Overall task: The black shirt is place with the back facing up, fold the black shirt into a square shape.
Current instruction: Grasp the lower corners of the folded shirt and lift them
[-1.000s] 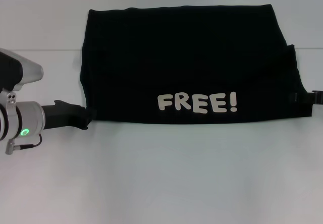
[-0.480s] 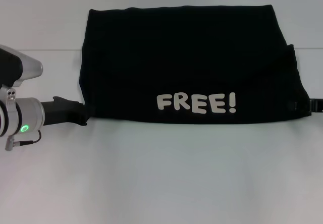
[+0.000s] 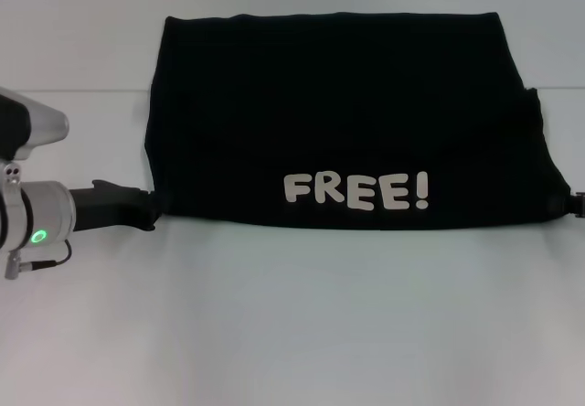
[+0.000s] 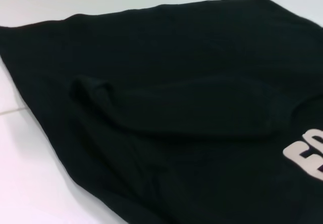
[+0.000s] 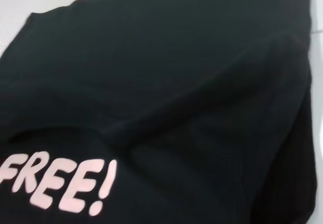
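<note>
The left gripper (image 3: 157, 210), a black pincer on a silver wrist with a green light, is reaching in low from the robot's left and meeting the near left corner of the large black soft fabric shirt (image 3: 338, 113). Its tips are lying right at the cloth's edge, dark against dark, so I cannot tell whether they are spread or pinched on the fabric.

The right gripper (image 3: 576, 205) is showing only as a small black tip at the frame's right edge, just beside the shirt's near right corner; how its fingers are standing cannot be told either.

The black shirt is lying flat on the white table (image 3: 292, 324) as a wide rectangle, far half of the surface, with the white block letters "FREE!" (image 3: 356, 189) reading upright along its near edge. In the left wrist view the cloth (image 4: 166, 108) is showing a soft raised fold, and in the right wrist view the lettering (image 5: 58, 181) is sitting below gentle wrinkles.
</note>
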